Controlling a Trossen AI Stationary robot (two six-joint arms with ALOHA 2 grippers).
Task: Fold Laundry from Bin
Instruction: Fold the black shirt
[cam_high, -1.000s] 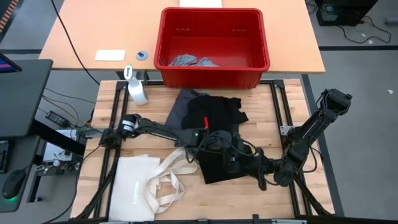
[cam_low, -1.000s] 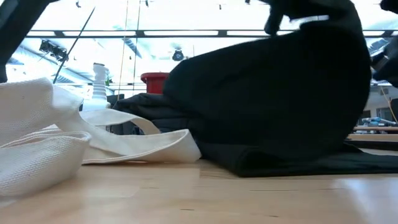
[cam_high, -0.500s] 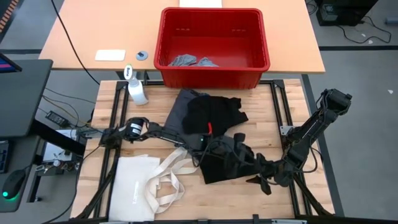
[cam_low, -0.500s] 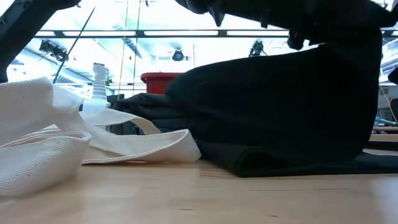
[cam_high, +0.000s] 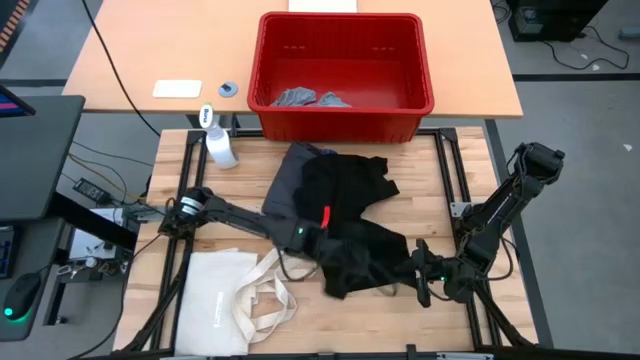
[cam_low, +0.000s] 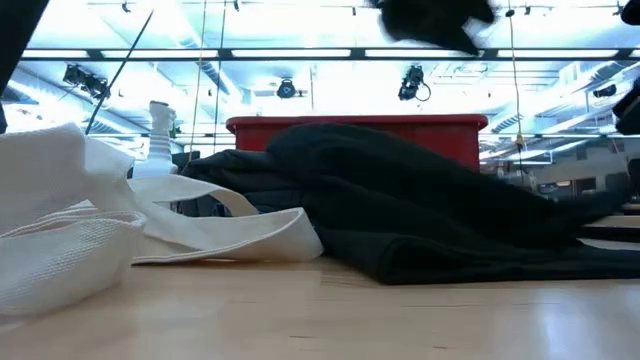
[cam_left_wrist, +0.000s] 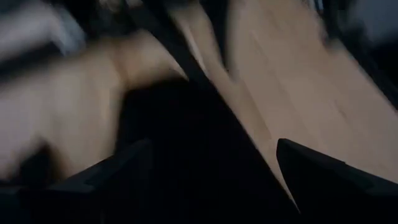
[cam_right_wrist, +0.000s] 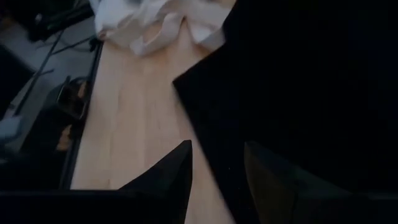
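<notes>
Wooden table (cam_high: 150, 299), lower half of high view; orange desk behind carries bin (cam_high: 345, 118), upper centre, 2 light grey pieces (cam_high: 300, 98) left inside for later folds; black garment (cam_high: 355, 230) spread at table centre as current fold item; dark grey piece (cam_high: 290, 172) partly under it; tote bag (cam_high: 235, 295) lower left, set aside; left gripper (cam_high: 322, 243) at garment's left edge, fingers spread, holding nothing; right gripper (cam_high: 420, 283) lower right, fingers (cam_right_wrist: 165, 180) part-closed, holding garment's right edge; left wrist view motion-blurred; fold lines indistinct, black on black.

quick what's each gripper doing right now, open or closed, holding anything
Left gripper: open, empty, over the black garment.
Right gripper: jaws part-closed, holding the garment's edge.
</notes>
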